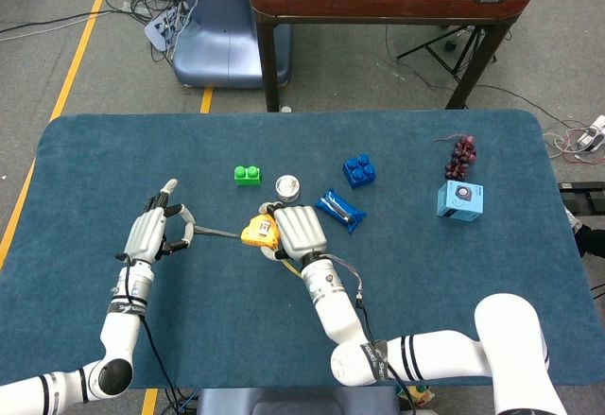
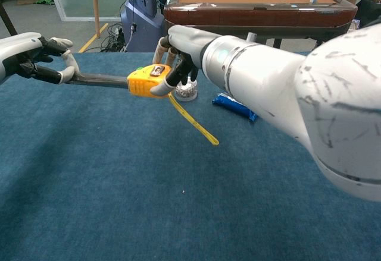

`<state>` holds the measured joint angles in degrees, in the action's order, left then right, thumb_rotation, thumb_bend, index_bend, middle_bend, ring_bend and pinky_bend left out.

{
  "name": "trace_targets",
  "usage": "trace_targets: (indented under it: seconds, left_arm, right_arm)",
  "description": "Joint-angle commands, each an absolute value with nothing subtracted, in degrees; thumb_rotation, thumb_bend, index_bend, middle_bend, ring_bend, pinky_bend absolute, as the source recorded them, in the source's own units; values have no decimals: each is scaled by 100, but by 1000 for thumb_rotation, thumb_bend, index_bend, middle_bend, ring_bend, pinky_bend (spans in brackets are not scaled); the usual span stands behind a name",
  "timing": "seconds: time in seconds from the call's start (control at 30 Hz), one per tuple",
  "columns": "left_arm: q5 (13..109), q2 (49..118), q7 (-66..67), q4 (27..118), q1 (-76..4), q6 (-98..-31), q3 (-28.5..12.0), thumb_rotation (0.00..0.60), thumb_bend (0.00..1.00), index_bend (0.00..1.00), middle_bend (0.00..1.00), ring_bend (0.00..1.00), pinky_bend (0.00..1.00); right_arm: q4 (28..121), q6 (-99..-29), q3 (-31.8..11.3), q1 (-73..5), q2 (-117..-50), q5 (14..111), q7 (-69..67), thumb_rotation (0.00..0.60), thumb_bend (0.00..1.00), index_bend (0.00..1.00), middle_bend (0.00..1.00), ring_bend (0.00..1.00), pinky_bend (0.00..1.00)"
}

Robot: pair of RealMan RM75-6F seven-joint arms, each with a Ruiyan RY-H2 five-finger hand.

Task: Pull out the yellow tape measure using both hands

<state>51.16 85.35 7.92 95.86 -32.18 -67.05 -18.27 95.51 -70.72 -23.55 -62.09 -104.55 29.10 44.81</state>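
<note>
Yellow plastic tape measure case (image 2: 147,81), rounded block shape, small dark-and-white label on top face; lifted above blue cloth, upper centre-left of chest view, centre-left of head view (image 1: 256,233). Case partly covered by right hand's fingers (image 2: 174,74) gripping it. Dark tape blade (image 2: 98,81) extended from case's left side, running roughly level toward left edge of frame, far end pinched in left hand (image 2: 37,60). Thin yellow strap (image 2: 191,119) hanging from case underside, slanting down toward lower right.
</note>
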Motion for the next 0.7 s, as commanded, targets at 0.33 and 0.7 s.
trace_targets:
  seconds: [0.33, 0.7]
  left_arm:
    - [5497, 8555, 496, 9545, -3132, -6804, -1776, 600, 502, 607, 0, 0, 0]
    - [6223, 8636, -260, 9265, -2880, -7012, -1602, 600, 502, 607, 1, 0, 0]
  right_arm:
    - [9793, -7057, -2198, -6083, -10156, 3063, 4455, 600, 643, 595, 588, 519, 390]
    - [10271, -6822, -1925, -5807, -9546, 3164, 4279, 600, 643, 599, 594, 524, 390]
